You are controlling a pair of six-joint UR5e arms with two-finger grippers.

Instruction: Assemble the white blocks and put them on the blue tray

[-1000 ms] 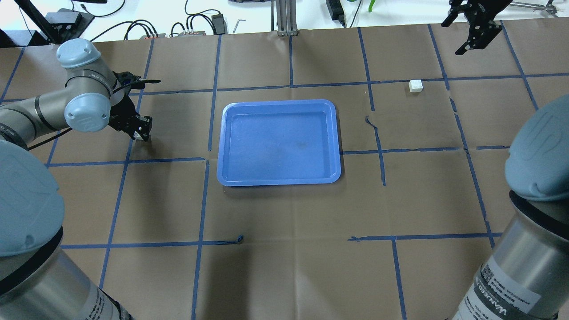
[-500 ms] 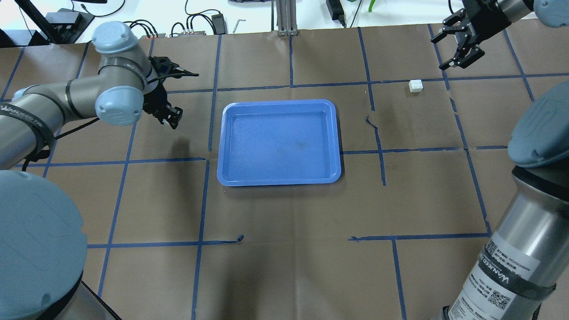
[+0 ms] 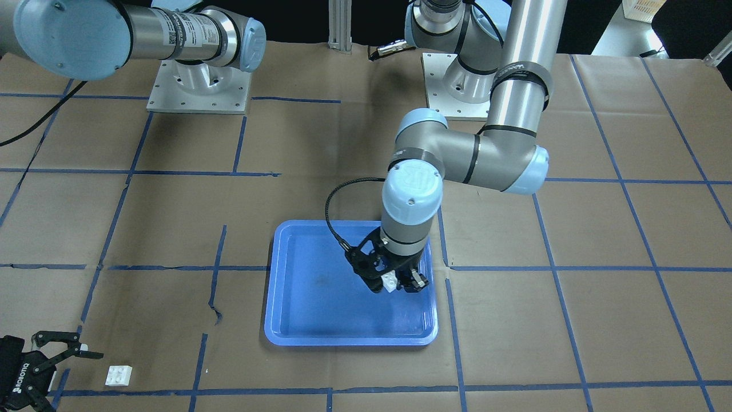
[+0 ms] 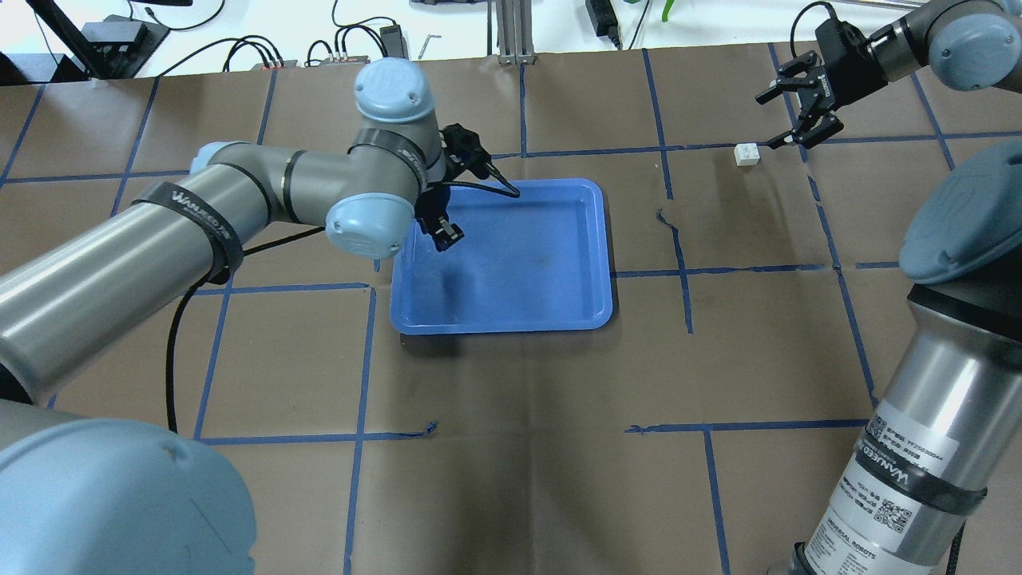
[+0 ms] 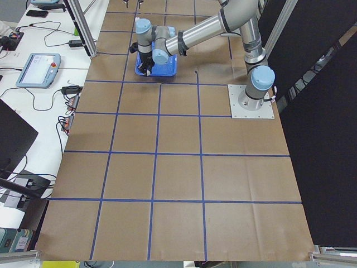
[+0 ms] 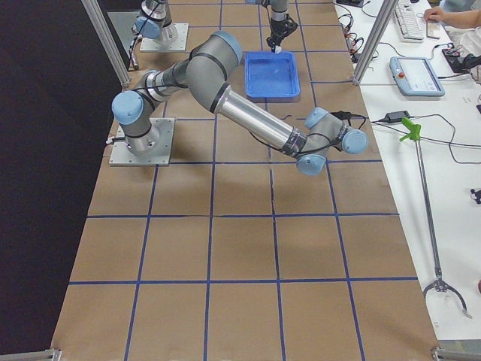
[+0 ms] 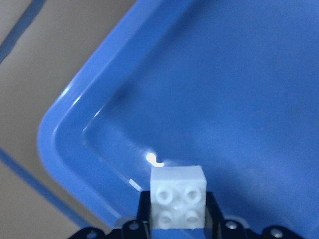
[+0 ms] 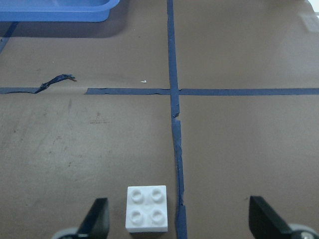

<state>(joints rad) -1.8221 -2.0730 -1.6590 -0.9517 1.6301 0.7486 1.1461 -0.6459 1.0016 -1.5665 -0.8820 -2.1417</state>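
Observation:
The blue tray (image 4: 503, 323) lies at the table's middle; it also shows in the front view (image 3: 349, 340). My left gripper (image 4: 443, 231) is shut on one white block (image 3: 390, 282) and holds it a little above the tray's bottom near a corner. The left wrist view shows this block (image 7: 178, 196) studs up between the fingers, over the tray (image 7: 55, 149). The other white block (image 4: 747, 153) sits on the brown paper at the far right. My right gripper (image 4: 765, 124) is open just beside it. In the right wrist view this block (image 8: 146, 209) lies between the spread fingers (image 8: 97, 221), untouched.
Brown paper with a grid of blue tape lines covers the table (image 4: 527, 447). Cables and power units lie beyond the far edge (image 4: 351, 48). The tray's near edge shows at the top of the right wrist view (image 8: 55, 12).
My left arm has swung right from the table's left side to over the tray, carrying its white block. My right gripper has come closer to the other white block, still open.

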